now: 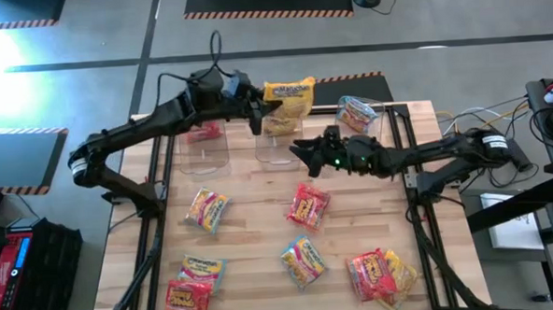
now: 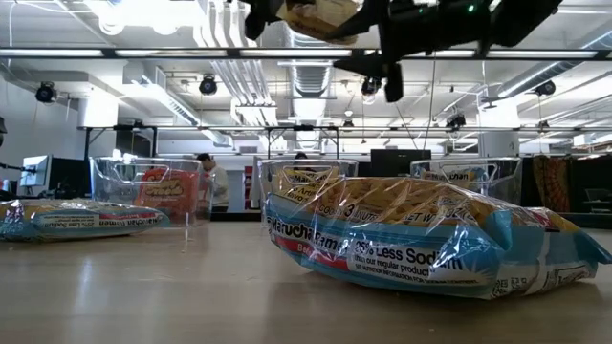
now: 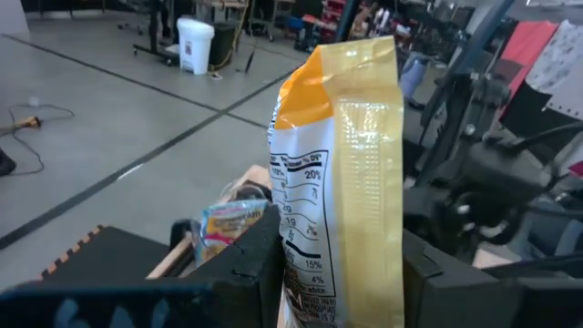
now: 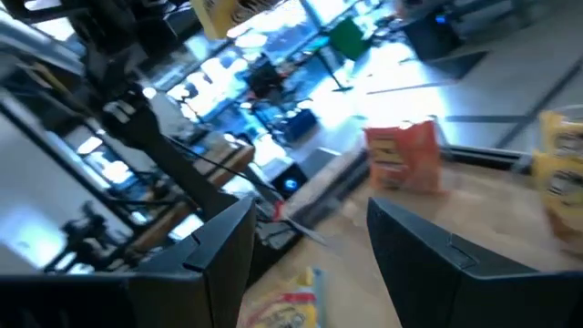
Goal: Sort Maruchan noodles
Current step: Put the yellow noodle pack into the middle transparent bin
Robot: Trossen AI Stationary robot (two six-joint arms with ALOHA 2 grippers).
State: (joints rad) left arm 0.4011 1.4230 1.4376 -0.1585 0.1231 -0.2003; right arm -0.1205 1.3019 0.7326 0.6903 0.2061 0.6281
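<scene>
Yellow packet (image 1: 289,96) above middle bin (image 1: 278,141)

The setting is a robotics lab or industrial test hall. A wooden table (image 1: 261,240) stands on a grey concrete floor (image 1: 85,51) marked with hazard-striped mats (image 1: 268,12). Overhead run exposed ducts (image 2: 239,67), pipes and spotlights (image 2: 207,86). Behind the table are monitors (image 2: 397,161), equipment racks and a person (image 2: 212,182) at a workstation. Loose cables (image 1: 485,118) trail off the table edge, and a white bin (image 3: 195,44) stands on the open floor.
</scene>
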